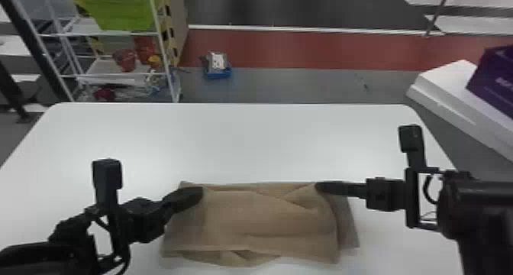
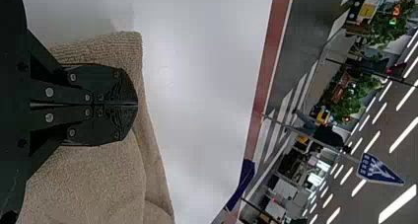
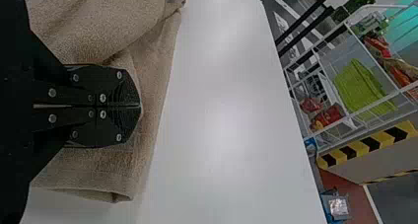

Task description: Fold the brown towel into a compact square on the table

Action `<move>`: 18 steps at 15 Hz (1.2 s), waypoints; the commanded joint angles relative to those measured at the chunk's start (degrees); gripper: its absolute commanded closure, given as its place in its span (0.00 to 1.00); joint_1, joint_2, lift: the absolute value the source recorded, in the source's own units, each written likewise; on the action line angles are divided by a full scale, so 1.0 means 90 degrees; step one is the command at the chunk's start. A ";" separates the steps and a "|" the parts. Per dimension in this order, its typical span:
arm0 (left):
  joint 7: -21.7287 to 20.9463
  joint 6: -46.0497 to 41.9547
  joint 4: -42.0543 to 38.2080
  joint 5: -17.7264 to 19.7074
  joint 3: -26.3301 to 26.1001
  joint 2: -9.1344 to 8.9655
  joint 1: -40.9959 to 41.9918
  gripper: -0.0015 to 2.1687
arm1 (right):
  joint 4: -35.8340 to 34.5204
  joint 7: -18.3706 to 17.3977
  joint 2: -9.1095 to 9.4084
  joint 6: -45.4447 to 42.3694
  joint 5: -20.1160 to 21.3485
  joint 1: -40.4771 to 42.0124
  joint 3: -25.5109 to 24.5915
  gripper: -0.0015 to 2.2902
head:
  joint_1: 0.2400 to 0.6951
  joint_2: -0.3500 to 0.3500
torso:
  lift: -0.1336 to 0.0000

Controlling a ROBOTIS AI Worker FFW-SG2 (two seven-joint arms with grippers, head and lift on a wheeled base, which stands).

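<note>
Towel [image 1: 263,220] runs parallel to the table's [image 1: 244,140] far edge — left tool [image 1: 200,192] closed over its left end, right tool [image 1: 319,186] closed over its right.

A flat white counter [image 1: 244,140] with rounded far corners carries a brown, rectangular terry-cloth towel [image 1: 244,217], folded in creased layers. The counter stretches beyond the towel to a straight far edge, and spreads to the towel's left and right.
</note>
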 commanded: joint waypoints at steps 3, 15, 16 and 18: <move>0.0099 -0.0262 0.0066 -0.0174 0.0009 0.0003 0.0079 0.99 | -0.0495 0.0154 -0.0020 0.0478 -0.0247 0.0168 -0.0289 0.53 | 1.00 0.47 | 0.07; 0.0080 -0.0301 -0.0227 -0.0135 0.0068 -0.0016 0.0264 0.99 | -0.0671 -0.0002 -0.0274 0.1337 -0.0716 -0.0233 -0.1216 0.53 | 1.00 0.39 | 0.07; 0.0070 -0.0262 -0.0296 -0.0115 0.0068 -0.0016 0.0293 0.99 | -0.0476 -0.0090 -0.0274 0.1239 -0.0696 -0.0262 -0.1177 0.53 | 1.00 0.37 | 0.07; 0.0002 -0.0144 -0.0481 0.0080 0.0185 -0.0016 0.0401 0.99 | -0.0349 -0.0129 -0.0225 0.1122 -0.0735 -0.0252 -0.1158 0.53 | 1.00 0.36 | 0.07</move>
